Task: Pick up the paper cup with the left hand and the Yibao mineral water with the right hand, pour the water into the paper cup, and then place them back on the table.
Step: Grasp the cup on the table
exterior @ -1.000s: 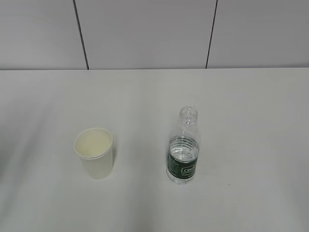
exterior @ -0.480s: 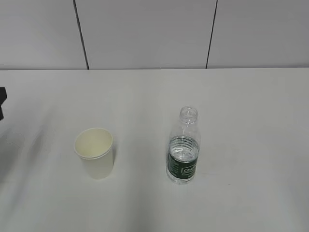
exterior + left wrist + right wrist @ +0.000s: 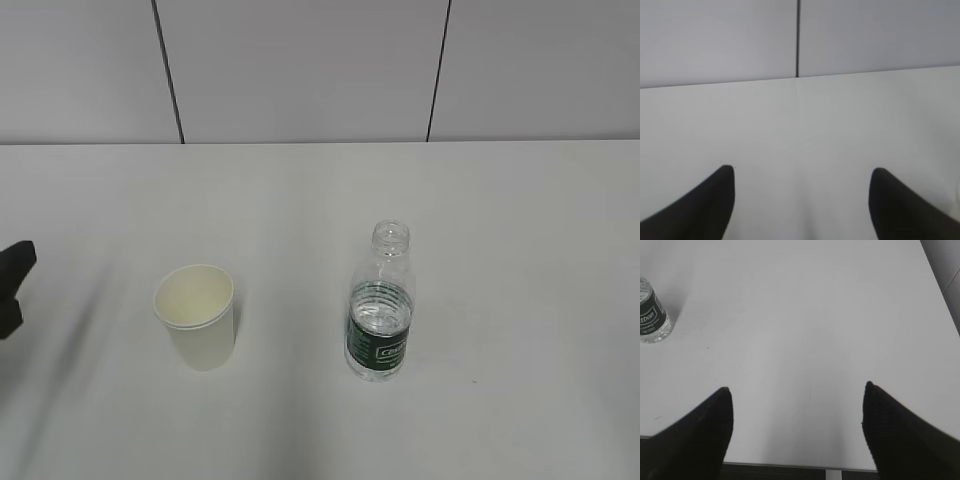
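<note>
Only the left hand was starting to reach; nothing was picked up yet.

Nearest, the Yibao mineral water [image 3: 379, 318] stood straight up on the white table [image 3: 520, 220], right of the middle, clear with a dark green label, no cap, and part full. Just left of it, apart, stood the paper cup [image 3: 196, 315], cream inside and looking empty. At the left edge the left hand [image 3: 12, 288] peeked in, its jaws wide apart and empty. The right hand [image 3: 797, 430] was open and empty too, well right of the bottle. Next, I think, each hand must move in around its own thing.
</note>
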Robot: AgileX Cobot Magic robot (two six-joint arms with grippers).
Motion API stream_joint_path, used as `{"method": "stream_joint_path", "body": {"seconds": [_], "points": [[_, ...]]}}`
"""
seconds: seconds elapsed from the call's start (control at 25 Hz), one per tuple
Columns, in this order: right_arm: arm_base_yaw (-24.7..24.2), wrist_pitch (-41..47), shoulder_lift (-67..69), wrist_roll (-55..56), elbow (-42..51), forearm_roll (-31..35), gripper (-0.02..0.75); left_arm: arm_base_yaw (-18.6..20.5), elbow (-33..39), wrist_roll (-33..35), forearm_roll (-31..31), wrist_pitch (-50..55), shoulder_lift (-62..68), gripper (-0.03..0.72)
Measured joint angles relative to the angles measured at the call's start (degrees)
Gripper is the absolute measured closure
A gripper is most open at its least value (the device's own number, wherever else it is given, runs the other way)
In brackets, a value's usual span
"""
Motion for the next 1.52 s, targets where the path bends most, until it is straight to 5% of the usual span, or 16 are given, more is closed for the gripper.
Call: {"method": "stream_joint_path", "body": {"seconds": [0.28, 0.64, 1.24, 1.52], "points": [[0.0, 0.0, 0.0, 0.0, 0.0, 0.0, 0.146, 0.0, 2.25, -0.04, 10.25, -7.45, 9.31, 0.176], [0.0, 0.0, 0.0, 0.0, 0.0, 0.0, 0.146, 0.0, 1.87, 1.51, 12.51, -8.86, 23.14, 0.18], [0.0, 0.0, 0.0, 0.0, 0.0, 0.0, 0.146, 0.0, -1.83, 5.92, 27.97, -8.97, 24.26, 0.179], [0.0, 0.0, 0.0, 0.0, 0.0, 0.0, 0.146, 0.0, -3.33, 2.99, 30.41, -8.99, 24.26, 0.104]]}}
